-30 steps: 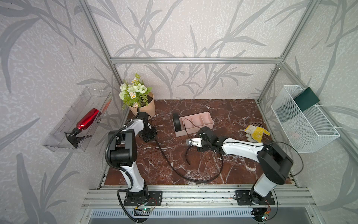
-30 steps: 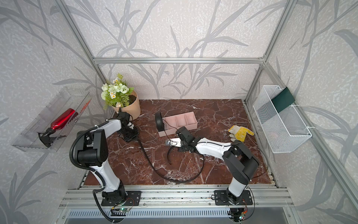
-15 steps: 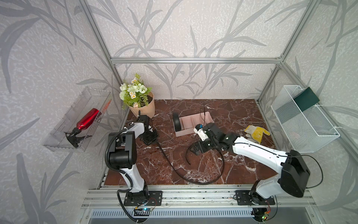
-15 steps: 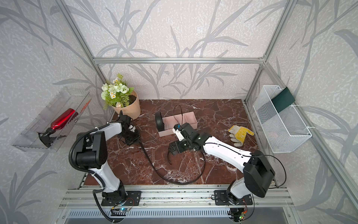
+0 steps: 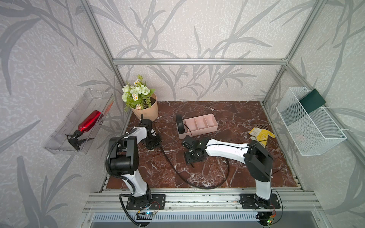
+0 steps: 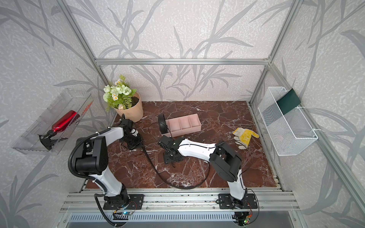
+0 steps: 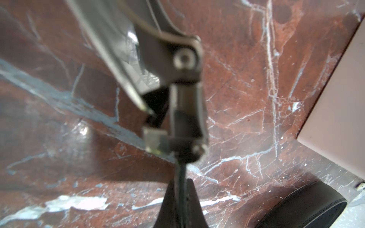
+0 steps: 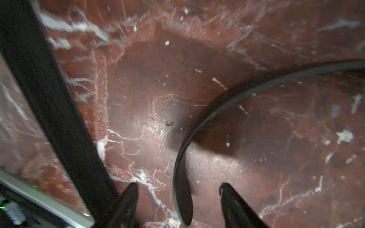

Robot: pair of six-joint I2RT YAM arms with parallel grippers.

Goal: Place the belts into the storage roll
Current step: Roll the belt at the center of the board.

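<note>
One black belt (image 5: 178, 173) (image 6: 158, 173) lies uncoiled on the marble, looping along the front edge. My left gripper (image 5: 153, 143) (image 6: 134, 144) (image 7: 180, 197) is shut on its strap just behind the metal buckle (image 7: 177, 79). The belt's tail (image 8: 182, 197) stands on edge between the fingers of my right gripper (image 5: 190, 158) (image 6: 170, 157) (image 8: 177, 189), which is open with a gap on each side. A second belt, coiled (image 5: 180, 124) (image 6: 162, 124) (image 7: 302, 205), stands on edge at the left end of the pink storage roll (image 5: 207, 128) (image 6: 189, 129) (image 7: 335, 98); whether inside it, I cannot tell.
A peach flowerpot (image 5: 146, 110) stands at the back left behind my left arm. A yellow work glove (image 5: 260, 135) lies at the right. A white wire basket (image 5: 308, 122) hangs on the right wall and a clear bin with a red bottle (image 5: 88, 122) on the left wall.
My right gripper came down from beside the storage roll to the table, over the uncoiled belt's tail, and its jaws have narrowed. The left gripper kept its grip near the buckle.
</note>
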